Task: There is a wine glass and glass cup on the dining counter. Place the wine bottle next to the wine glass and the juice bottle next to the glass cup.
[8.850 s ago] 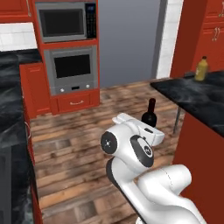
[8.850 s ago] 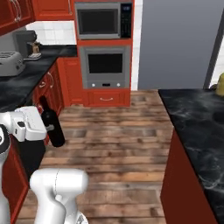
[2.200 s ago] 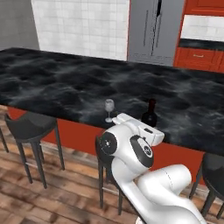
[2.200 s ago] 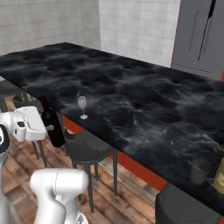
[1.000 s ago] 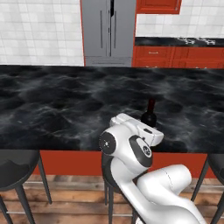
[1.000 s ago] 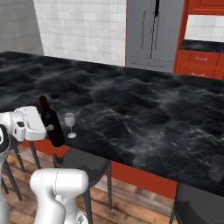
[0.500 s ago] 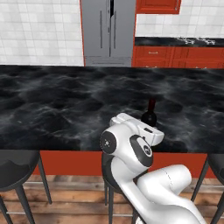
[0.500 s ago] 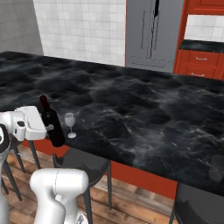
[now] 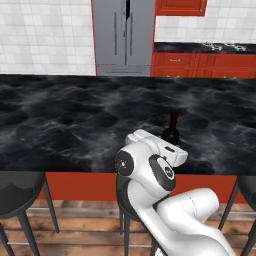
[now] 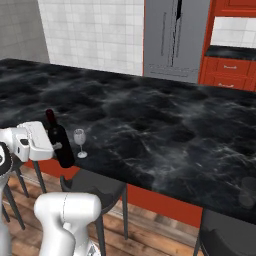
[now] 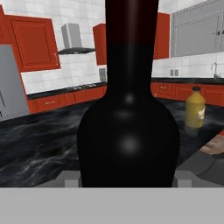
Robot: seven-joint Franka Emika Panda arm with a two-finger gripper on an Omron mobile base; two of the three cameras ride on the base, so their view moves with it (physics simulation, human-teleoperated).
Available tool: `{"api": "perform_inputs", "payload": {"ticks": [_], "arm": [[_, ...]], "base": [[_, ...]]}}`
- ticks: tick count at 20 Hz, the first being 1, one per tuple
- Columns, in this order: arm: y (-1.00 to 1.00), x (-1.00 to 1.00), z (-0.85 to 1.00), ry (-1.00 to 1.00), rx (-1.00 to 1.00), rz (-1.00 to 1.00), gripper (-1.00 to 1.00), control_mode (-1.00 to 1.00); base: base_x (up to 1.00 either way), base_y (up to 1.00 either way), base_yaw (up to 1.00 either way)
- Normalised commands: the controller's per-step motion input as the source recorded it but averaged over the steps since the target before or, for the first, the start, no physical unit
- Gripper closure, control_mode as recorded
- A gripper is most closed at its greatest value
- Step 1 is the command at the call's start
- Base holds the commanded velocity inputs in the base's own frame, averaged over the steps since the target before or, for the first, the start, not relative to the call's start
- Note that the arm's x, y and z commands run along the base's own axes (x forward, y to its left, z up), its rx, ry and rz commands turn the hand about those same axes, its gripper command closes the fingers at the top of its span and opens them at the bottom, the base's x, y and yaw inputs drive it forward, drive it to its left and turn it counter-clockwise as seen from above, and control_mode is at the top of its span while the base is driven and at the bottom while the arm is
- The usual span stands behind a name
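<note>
My gripper (image 10: 56, 146) is shut on the wine bottle (image 10: 58, 138), a slim, nearly black bottle held upright at the near edge of the dining counter (image 10: 150, 125). In the left base view the bottle (image 9: 171, 131) rises just behind my white hand. The wine glass (image 10: 79, 142) stands on the counter just right of the bottle, a small gap away. Up close, the bottle (image 11: 129, 127) covers the middle of the hand view, and the yellow juice bottle (image 11: 194, 107) stands far off at the right on a dark top. A faint clear shape, probably the glass cup (image 10: 246, 192), sits near the counter's right front.
Black round stools (image 10: 95, 186) (image 9: 15, 187) stand under the counter's near edge, another at the lower right (image 10: 225, 235). A grey fridge (image 9: 123, 35) and red cabinets (image 9: 200, 64) line the far wall. The counter stretches wide to both sides.
The base drove from the kitchen floor to the dining counter with the wine bottle in my gripper. Over the last second nothing has visibly moved.
</note>
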Motion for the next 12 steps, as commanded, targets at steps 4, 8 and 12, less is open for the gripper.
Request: {"api": "perform_inputs", "payload": {"ticks": [4,8,12], "arm": [[0.0,0.0,0.0,0.0,0.0,0.0,1.0,1.0],[-0.02,0.0,0.0,0.0,0.01,0.0,1.0,-1.0],[-0.07,0.0,0.08,0.0,0.03,0.15,1.0,-1.0]], "base": [[-0.06,0.0,0.0],[-0.01,0.0,0.0],[0.0,0.0,0.0]]}}
